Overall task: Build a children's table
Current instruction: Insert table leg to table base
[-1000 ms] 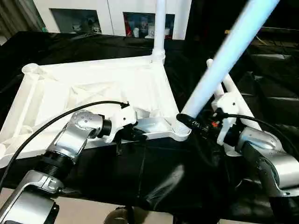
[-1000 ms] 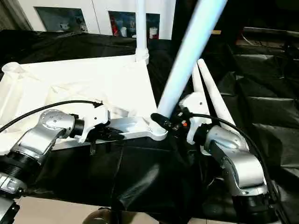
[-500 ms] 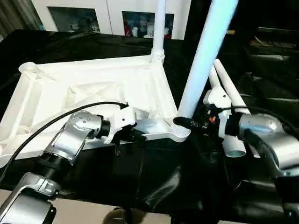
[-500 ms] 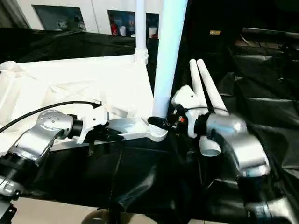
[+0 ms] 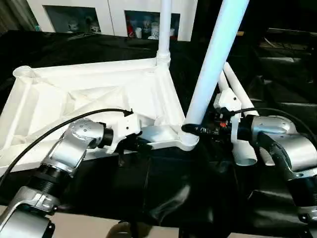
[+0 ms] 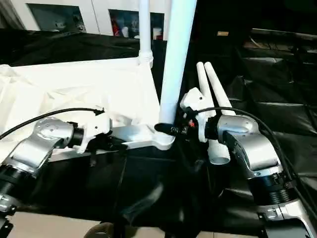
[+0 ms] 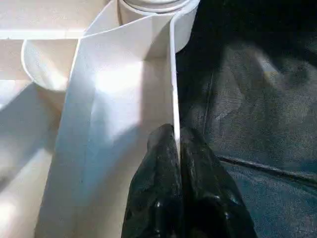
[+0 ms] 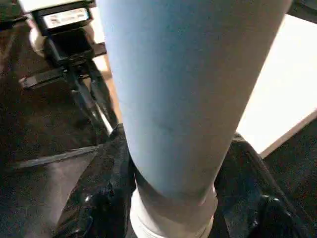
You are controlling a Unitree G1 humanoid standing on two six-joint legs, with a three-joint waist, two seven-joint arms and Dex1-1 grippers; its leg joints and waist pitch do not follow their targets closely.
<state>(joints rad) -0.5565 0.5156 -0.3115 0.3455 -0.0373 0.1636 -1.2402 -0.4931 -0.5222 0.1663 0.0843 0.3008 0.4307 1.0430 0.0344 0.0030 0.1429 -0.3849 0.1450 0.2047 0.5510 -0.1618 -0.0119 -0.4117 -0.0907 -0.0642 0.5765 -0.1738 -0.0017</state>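
On the black-draped bench lies the tabletop [image 5: 94,94], underside up, ribs showing. At its near edge the left gripper [image 7: 177,148] pinches the thin upright rim wall between its two fingers, steadying the slab. At the far right corner one leg [image 5: 164,27] already stands in its socket. At the near right corner a second leg [image 5: 213,59] rises from its socket [image 5: 188,142], tilted slightly right; the right gripper [image 5: 194,129] clasps it just above the flared foot, a finger [image 8: 101,188] on either side. Two spare legs [image 6: 210,99] lie side by side on the cloth, just right of that gripper.

The plastic looks light and stiff, but smooth — likely slippery under hard fingers. The rim is thin, so a pinch there should hold against sliding yet may flex if the leg is forced. A long leg gives much leverage: a low hold near the socket seems best for seating — higher up, it would tip easily.
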